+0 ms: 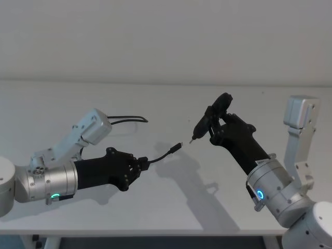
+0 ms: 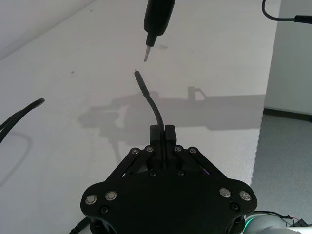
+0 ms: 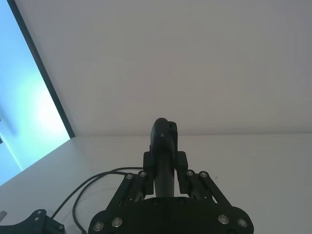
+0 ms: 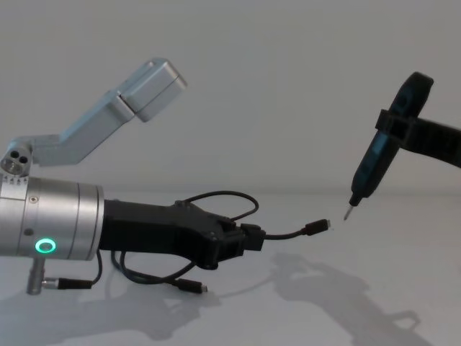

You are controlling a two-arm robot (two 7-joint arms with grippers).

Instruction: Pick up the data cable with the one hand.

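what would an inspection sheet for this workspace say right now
surface: white table, bare.
job's things: cable is gripped near one end; its plug is off the table and points at the tool tip. The rest loops in the air around the left gripper.
clutter: nothing seen.
grippers: left gripper is shut on the cable; right gripper is shut on a black pointed tool, raised, tip down.
cables: short wire under the left wrist.
surroundings: plain pale wall.

Blk pointed tool [image 4: 367, 169] held over white tbl [image 1: 104, 98].
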